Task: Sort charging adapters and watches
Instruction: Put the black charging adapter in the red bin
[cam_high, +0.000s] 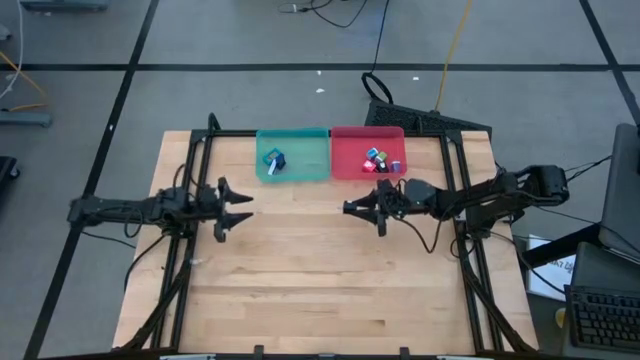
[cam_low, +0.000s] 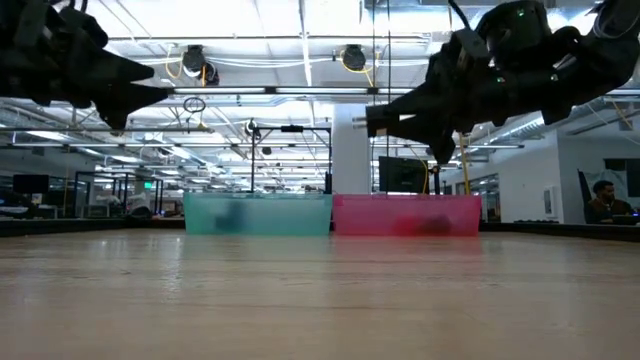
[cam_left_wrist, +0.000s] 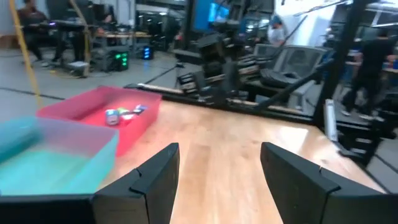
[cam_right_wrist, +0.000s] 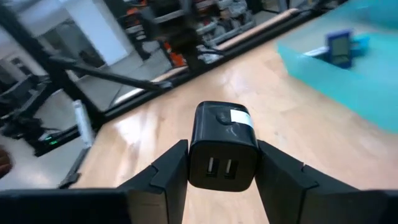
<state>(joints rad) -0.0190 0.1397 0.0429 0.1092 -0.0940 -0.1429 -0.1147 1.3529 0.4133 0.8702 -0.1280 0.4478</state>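
A teal tray (cam_high: 293, 155) at the table's far edge holds the watches (cam_high: 272, 160); one watch (cam_right_wrist: 341, 46) also shows in the right wrist view. Right of it, a red tray (cam_high: 367, 152) holds several charging adapters (cam_high: 380, 160). My right gripper (cam_high: 350, 208) hangs above the table's middle, near the red tray, pointing toward the table's left, shut on a black charging adapter (cam_right_wrist: 222, 146). My left gripper (cam_high: 237, 205) stands open near the table's left side, pointing right, with nothing between its fingers (cam_left_wrist: 155, 180). My right gripper pinches the black adapter by its two opposite side faces (cam_right_wrist: 194, 155) between its two fingers. The fingers lie level and come from the table's right. The adapter's face with two ports is turned back toward the wrist, its white label is up, and it is lifted clear of the table.
Black frame rails (cam_high: 195, 190) run along the table's left and right sides. The two trays (cam_low: 330, 215) stand side by side at the far edge. Bare wood (cam_high: 310, 280) spreads between and in front of the arms. A keyboard (cam_high: 600, 320) sits off the table's right.
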